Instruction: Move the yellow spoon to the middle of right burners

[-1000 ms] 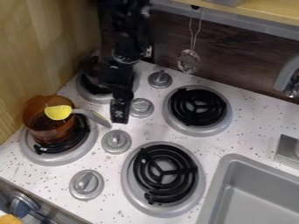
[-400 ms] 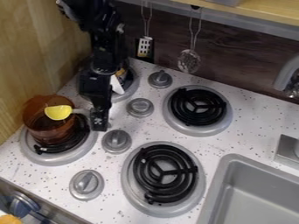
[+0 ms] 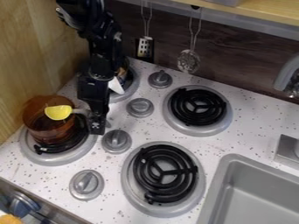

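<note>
white and speckled, the counter (image 3: 245, 140) runs between the rear right burner (image 3: 189, 116) and the front right burner (image 3: 186, 177), and that stretch is where i take my drop spot to be. nothing of the move is done, as i judge it: the carry across and the setting down are both left. the amber see-through pot (image 3: 43, 131) sits on the front left burner (image 3: 58, 161), with my gripper (image 3: 97, 129) low just beside it, at the spoon's handle. i cannot tell if it is wide, narrow or holding anything (the black arm hides the contact). the yellow spoon (image 3: 58, 112) is at the pot's upper part, its rounded bowl bright yellow, its handle grey and pointing toward the gripper.
</note>
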`<control>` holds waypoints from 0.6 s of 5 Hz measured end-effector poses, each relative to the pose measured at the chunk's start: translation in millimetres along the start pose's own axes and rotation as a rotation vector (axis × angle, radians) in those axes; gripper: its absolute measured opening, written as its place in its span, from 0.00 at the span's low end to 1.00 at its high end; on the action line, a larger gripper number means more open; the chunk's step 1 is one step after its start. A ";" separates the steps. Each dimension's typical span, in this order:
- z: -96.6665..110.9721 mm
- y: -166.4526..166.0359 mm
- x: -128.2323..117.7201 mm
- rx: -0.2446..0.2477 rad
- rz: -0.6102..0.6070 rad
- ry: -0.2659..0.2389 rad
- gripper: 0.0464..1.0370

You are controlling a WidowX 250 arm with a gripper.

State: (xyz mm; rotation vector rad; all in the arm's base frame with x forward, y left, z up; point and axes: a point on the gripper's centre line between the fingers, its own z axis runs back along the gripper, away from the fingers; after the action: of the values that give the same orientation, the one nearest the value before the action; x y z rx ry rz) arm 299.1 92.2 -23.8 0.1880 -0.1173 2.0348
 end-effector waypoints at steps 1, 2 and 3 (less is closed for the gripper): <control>-3.5 -3.9 3.1 0.019 0.013 -0.026 0.62; -2.9 -8.4 1.7 0.017 0.002 -0.024 0.35; -2.6 -7.1 0.4 0.031 0.002 -0.037 0.27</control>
State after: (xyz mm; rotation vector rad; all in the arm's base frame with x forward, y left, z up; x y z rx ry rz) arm 305.0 96.3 -26.3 0.2455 -0.1089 2.0363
